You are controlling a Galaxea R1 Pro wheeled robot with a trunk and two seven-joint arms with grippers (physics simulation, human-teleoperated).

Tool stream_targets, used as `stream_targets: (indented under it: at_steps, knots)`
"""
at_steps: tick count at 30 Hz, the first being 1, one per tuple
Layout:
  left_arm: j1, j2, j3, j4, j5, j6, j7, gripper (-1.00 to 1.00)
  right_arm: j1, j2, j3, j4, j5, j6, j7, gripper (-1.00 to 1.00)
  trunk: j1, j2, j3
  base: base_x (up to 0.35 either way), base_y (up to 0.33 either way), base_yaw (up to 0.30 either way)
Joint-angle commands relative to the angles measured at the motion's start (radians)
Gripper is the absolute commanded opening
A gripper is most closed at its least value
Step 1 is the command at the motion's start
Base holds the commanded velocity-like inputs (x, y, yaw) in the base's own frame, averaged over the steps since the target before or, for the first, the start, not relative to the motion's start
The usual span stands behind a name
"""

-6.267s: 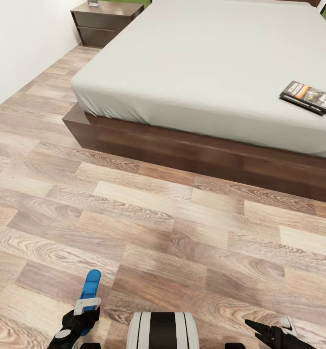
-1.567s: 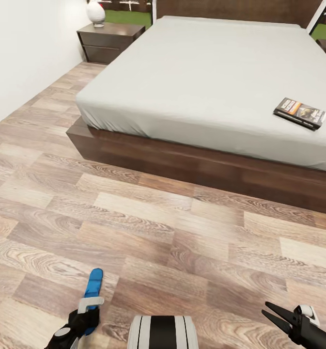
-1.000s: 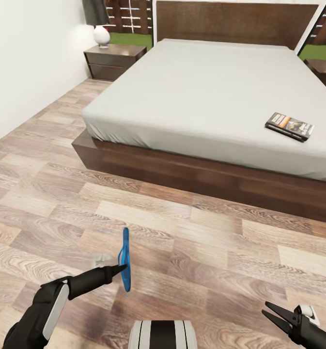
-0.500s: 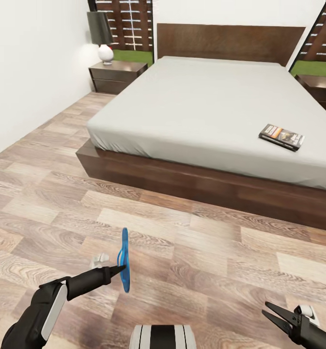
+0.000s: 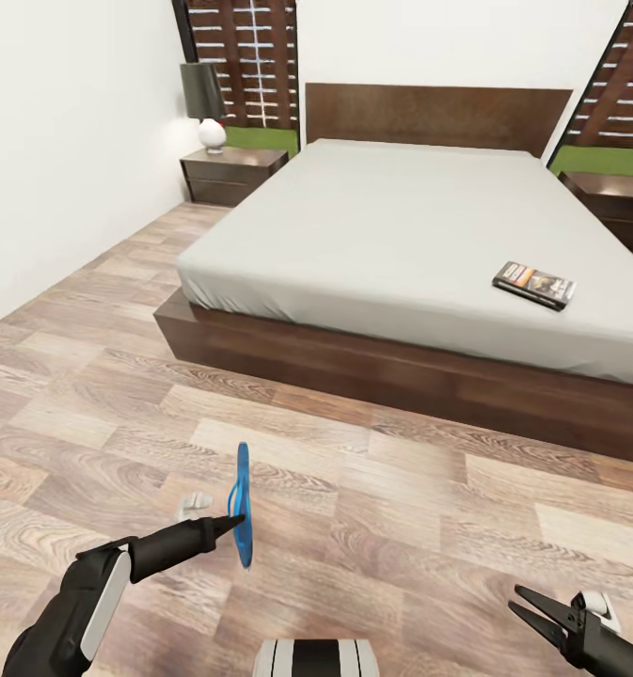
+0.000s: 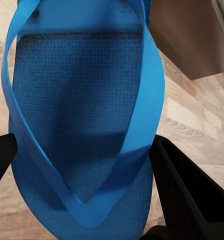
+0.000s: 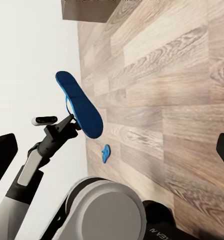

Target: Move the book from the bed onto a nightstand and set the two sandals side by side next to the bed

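Your blue sandal (image 5: 244, 504) hangs edge-on above the floor (image 5: 401, 508), short of the bed (image 5: 401, 226), pinched at its sole by the left gripper (image 5: 233, 520). It looks light and floppy, so grip mid-sole. The right gripper (image 5: 539, 613) is spread, empty.

The floor (image 5: 372, 489) is wood plank with strong, swirling grain and a faint satin sheen. The bed (image 5: 419, 226) carries a smooth, matt light-grey cloth cover over a dark brown wooden frame of low gloss. The nightstand (image 5: 229, 175) is dark wood with a glossy top. The sandal (image 6: 82, 125) is bright blue, its footbed finely textured like foam, its straps smooth. The book (image 5: 534, 283) has a printed paper cover.
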Motion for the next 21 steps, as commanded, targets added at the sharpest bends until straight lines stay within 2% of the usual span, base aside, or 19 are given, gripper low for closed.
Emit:
stream_targets:
  at_steps: [1, 4, 6, 7, 10, 12, 14, 17, 20, 21]
  knots:
    - [0.0, 0.0, 0.001, 0.0, 0.001, 0.004, -0.003, -1.0, 0.0, 0.0, 0.0, 0.0, -0.004, 0.007, 0.0, 1.0, -0.001, 0.0, 0.003, 0.0, 0.0, 0.0]
    - [0.0, -0.001, 0.001, 0.0, -0.001, 0.003, 0.019, -1.0, 0.0, 0.0, 0.0, 0.0, -0.004, 0.008, 0.0, 1.0, -0.002, 0.001, 0.015, 0.0, 0.0, 0.0]
    - [0.0, -0.002, 0.002, -0.002, -0.003, 0.002, 0.108, -1.0, 0.0, 0.0, 0.001, 0.0, -0.004, 0.008, 0.0, 1.0, -0.003, 0.001, 0.023, 0.0, 0.0, 0.0]
    - [0.0, -0.003, 0.001, -0.004, -0.003, -0.001, 0.227, -1.0, 0.0, 0.0, 0.0, 0.0, -0.004, 0.008, 0.0, 1.0, -0.003, 0.001, 0.027, 0.0, 0.0, 0.0]
    - [0.0, -0.009, -0.004, -0.007, 0.001, -0.024, 0.502, -1.0, 0.0, 0.0, 0.001, 0.0, -0.004, 0.007, 0.0, 1.0, -0.005, 0.002, 0.038, 0.0, 0.0, 0.0]
    - [0.0, -0.027, -0.007, -0.008, 0.003, -0.058, 0.606, -1.0, 0.0, 0.0, 0.0, 0.0, -0.004, 0.007, 0.0, 1.0, -0.006, 0.003, 0.046, 0.0, 0.0, 0.0]
    - [0.0, -0.049, -0.009, -0.007, 0.002, -0.078, 0.65, -1.0, 0.0, 0.0, 0.001, 0.0, -0.004, 0.007, 0.0, 1.0, -0.006, 0.003, 0.054, 0.0, 0.0, 0.0]
    - [0.0, -0.061, -0.01, -0.006, 0.002, -0.087, 0.669, -1.0, 0.0, 0.0, 0.001, 0.0, -0.004, 0.008, 0.0, 1.0, -0.008, 0.004, 0.065, 0.0, 0.0, 0.0]
    - [0.0, -0.064, -0.01, -0.006, 0.003, -0.088, 0.656, -1.0, 0.0, 0.0, 0.001, 0.0, -0.004, 0.008, 0.0, 1.0, -0.009, 0.004, 0.077, 0.0, 0.0, 0.0]
    - [0.0, -0.064, -0.01, -0.006, 0.003, -0.087, 0.62, -1.0, 0.0, 0.0, 0.001, 0.0, -0.004, 0.008, 0.0, 1.0, -0.01, 0.005, 0.081, 0.0, 0.0, 0.0]
